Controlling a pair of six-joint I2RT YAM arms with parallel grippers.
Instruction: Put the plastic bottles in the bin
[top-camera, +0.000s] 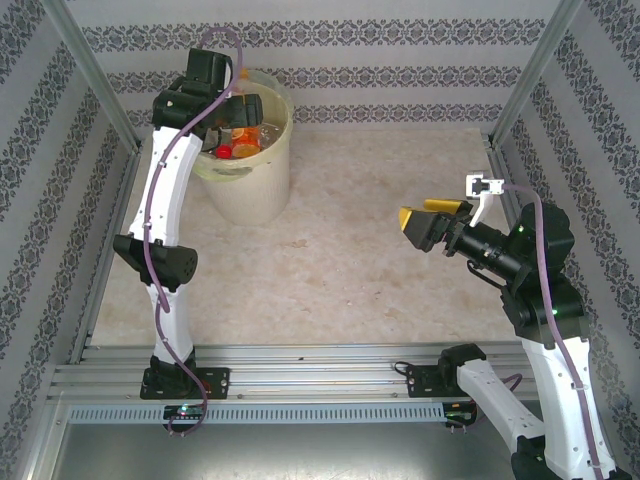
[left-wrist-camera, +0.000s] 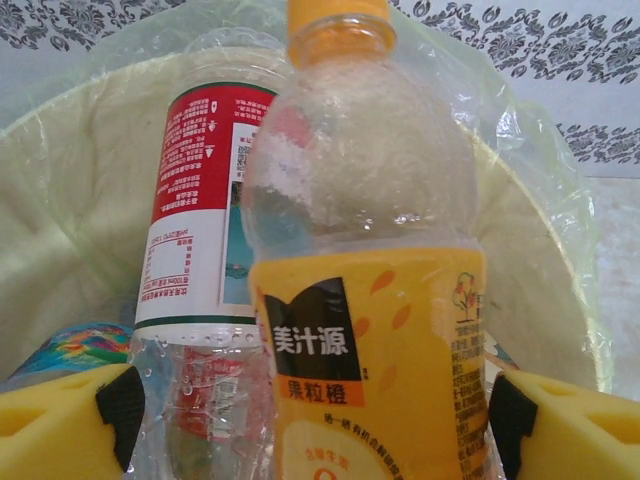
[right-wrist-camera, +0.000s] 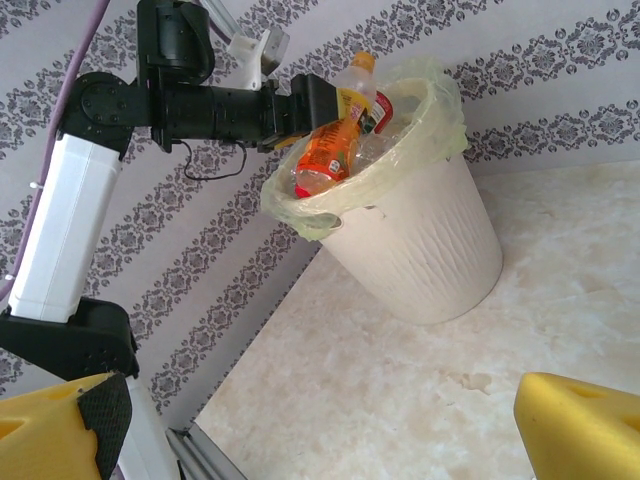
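left tool (left-wrist-camera: 308, 415) hangs over the bin (top-camera: 250, 190) at the far left of the bench (top-camera: 350, 280). its yellow fingers (left-wrist-camera: 60, 430) are spread wide on either side of an orange-labelled bottle (left-wrist-camera: 370, 300) with an orange cap. the left pad stands clear of it, so nothing is gripped. that bottle sits at the top of the bin, just beside a red-labelled bottle (left-wrist-camera: 200, 200), inside the clear liner (right-wrist-camera: 330, 205). right tool (top-camera: 428, 214) hovers above the bench's right side, wide open and empty.
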